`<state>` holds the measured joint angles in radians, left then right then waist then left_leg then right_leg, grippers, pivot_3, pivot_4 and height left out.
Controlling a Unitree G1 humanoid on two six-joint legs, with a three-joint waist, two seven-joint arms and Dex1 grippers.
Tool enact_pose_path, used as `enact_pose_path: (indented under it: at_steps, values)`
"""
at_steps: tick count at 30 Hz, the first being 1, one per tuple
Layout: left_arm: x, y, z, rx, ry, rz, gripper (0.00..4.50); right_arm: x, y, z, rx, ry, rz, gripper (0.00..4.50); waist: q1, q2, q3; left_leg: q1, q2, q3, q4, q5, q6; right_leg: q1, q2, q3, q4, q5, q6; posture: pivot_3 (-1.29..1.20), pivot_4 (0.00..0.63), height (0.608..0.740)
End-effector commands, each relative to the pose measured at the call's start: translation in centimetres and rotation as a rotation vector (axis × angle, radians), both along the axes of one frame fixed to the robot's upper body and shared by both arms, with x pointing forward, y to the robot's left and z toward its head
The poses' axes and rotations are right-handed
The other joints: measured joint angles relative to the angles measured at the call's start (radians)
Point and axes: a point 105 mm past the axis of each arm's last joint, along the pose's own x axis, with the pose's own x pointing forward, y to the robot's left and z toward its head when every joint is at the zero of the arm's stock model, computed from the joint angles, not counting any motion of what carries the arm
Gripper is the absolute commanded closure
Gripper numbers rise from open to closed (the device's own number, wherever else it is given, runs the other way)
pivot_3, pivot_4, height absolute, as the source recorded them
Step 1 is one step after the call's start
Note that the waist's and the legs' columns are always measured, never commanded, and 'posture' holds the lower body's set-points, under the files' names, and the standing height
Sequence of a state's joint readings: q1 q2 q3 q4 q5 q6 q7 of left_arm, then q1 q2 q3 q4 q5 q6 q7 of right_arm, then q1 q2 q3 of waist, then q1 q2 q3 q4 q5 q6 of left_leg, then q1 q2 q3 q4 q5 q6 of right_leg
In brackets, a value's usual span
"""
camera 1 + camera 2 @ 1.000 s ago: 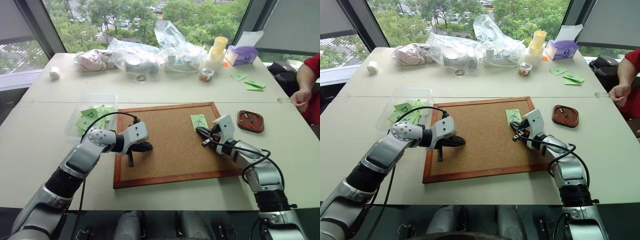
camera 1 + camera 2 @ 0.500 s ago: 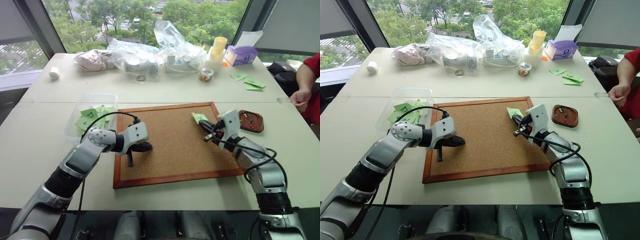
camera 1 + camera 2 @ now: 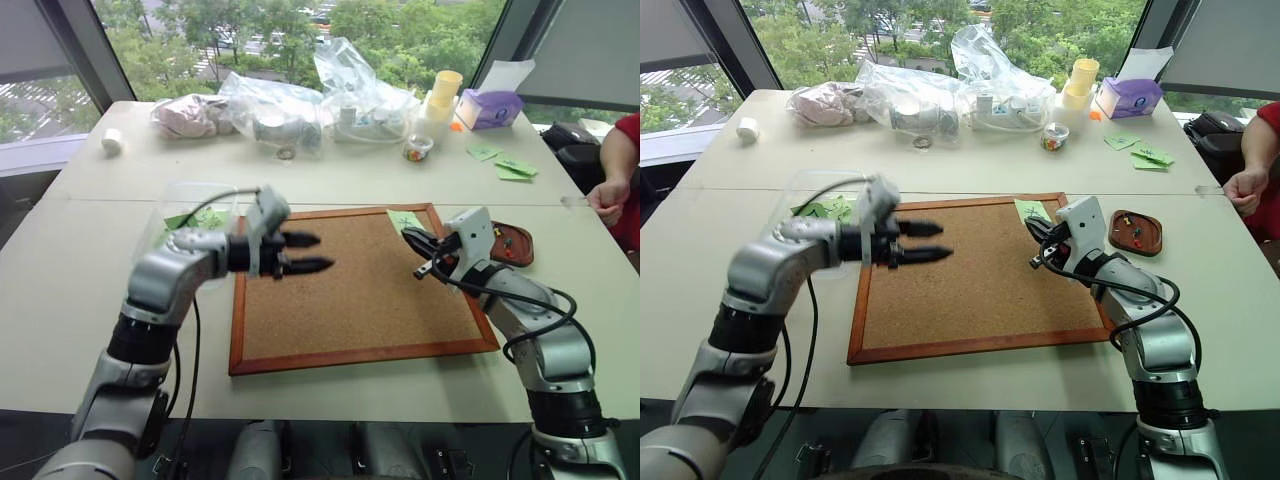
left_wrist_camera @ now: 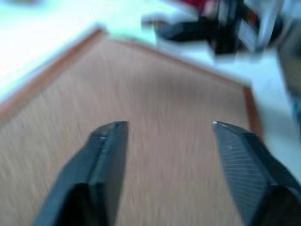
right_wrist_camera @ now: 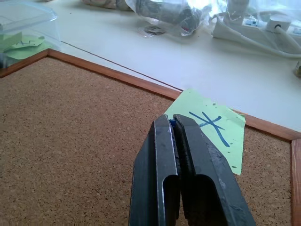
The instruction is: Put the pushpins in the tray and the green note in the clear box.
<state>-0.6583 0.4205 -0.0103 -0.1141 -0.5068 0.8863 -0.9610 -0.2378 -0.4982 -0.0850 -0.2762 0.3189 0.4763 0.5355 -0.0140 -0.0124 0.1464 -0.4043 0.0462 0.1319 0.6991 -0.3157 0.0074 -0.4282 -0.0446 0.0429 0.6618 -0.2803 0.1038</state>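
Hovering over the corkboard (image 3: 355,290), the left gripper (image 3: 310,253) is seen with both black fingers spread wide and nothing between them. The right gripper (image 5: 171,127) is clamped shut on something tiny and blue, probably a pushpin, though it can't be told for sure. Just past its tips, at about 12 o'clock, the green note (image 5: 211,129) hangs in the air over the board. The tray (image 3: 1137,230) sits at 3 o'clock off the board, pins inside. The clear box (image 3: 190,205) is found around 9 o'clock, green slips in it.
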Motion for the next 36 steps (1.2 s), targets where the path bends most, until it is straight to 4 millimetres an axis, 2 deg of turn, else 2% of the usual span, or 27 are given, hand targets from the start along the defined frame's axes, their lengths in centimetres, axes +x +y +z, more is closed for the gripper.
enact_pose_path:
  at_steps: [1, 6, 9, 14, 17, 21, 23, 26, 33, 36]
  values:
    - [1.4, -0.3, 1.7, -0.188, 0.141, 0.066, 0.04, -0.3, 0.5, 2.5, -0.047, -0.092, 0.046, 4.50, 0.000, 0.000, 0.000, 0.000, 0.000, 0.000, 0.000, 0.000, 0.000, 0.000, 0.000, 0.000, 0.000, 0.000, 0.000, 0.00, 0.150, 0.735]
    - [4.4, -1.8, 0.6, -0.310, 0.434, 0.188, 0.04, -0.4, 0.8, 3.6, -0.081, -0.121, 0.073, 4.50, 0.000, -0.001, 0.000, 0.000, -0.001, -0.001, 0.000, 0.000, 0.000, 0.000, 0.000, 0.000, 0.000, 0.000, 0.000, 0.00, 0.150, 0.735]
    - [5.9, -4.8, -0.2, -0.434, 0.653, 0.159, 0.04, -0.2, 1.2, 4.5, -0.109, -0.154, 0.093, 4.50, 0.001, -0.002, 0.001, -0.001, -0.003, -0.001, 0.000, 0.000, 0.000, 0.000, 0.000, 0.000, -0.001, 0.000, 0.000, 0.00, 0.150, 0.735]
    - [6.9, -7.3, 0.3, -0.496, 0.726, 0.130, 0.04, -0.3, 1.5, 4.7, -0.125, -0.163, 0.106, 4.50, 0.000, -0.002, 0.001, -0.002, -0.005, -0.002, -0.002, 0.000, 0.000, 0.000, -0.001, -0.001, -0.004, 0.000, 0.001, 0.00, 0.150, 0.735]
    - [6.8, -9.1, 0.2, -0.481, 0.732, 0.095, 0.04, -0.5, 1.7, 4.8, -0.135, -0.171, 0.108, 4.50, 0.000, -0.002, 0.002, -0.003, -0.004, -0.002, -0.002, 0.000, 0.000, -0.001, 0.000, -0.001, -0.005, 0.000, 0.001, 0.00, 0.150, 0.735]
    - [7.1, -10.2, 0.5, -0.523, 0.753, 0.076, 0.04, -0.8, 1.8, 4.9, -0.140, -0.177, 0.111, 4.50, 0.000, -0.002, 0.002, -0.003, -0.005, -0.002, -0.002, 0.000, 0.000, -0.001, 0.000, -0.001, -0.005, 0.000, 0.001, 0.00, 0.150, 0.735]
    - [7.0, -11.7, 0.9, -0.541, 0.756, 0.047, 0.04, -1.1, 2.0, 5.1, -0.146, -0.181, 0.115, 4.50, 0.001, -0.002, 0.002, -0.003, -0.005, -0.002, -0.002, 0.000, 0.000, -0.001, 0.000, -0.001, -0.005, 0.000, 0.001, 0.00, 0.150, 0.735]
    - [7.0, -12.6, 0.6, -0.530, 0.751, 0.052, 0.92, -1.3, 2.1, 5.2, -0.148, -0.184, 0.115, 4.50, 0.003, -0.002, 0.002, -0.003, -0.005, -0.002, -0.002, 0.000, 0.000, -0.001, -0.001, -0.002, -0.005, 0.000, 0.001, 0.00, 0.150, 0.735]
    - [6.9, -13.1, 0.2, -0.521, 0.761, 0.043, 4.47, -1.5, 2.2, 5.4, -0.148, -0.192, 0.109, 4.50, -0.002, -0.002, 0.002, -0.003, -0.005, -0.002, -0.002, 0.000, 0.000, 0.000, 0.000, -0.002, -0.006, 0.000, 0.001, 0.00, 0.150, 0.735]
    - [7.0, -12.9, -0.2, -0.496, 0.742, 0.053, 4.47, -1.5, 2.2, 5.5, -0.148, -0.195, 0.108, 4.50, 0.000, -0.002, 0.002, -0.003, -0.005, -0.002, -0.002, 0.000, 0.000, 0.000, 0.000, -0.002, -0.006, 0.000, 0.001, 0.00, 0.150, 0.735]
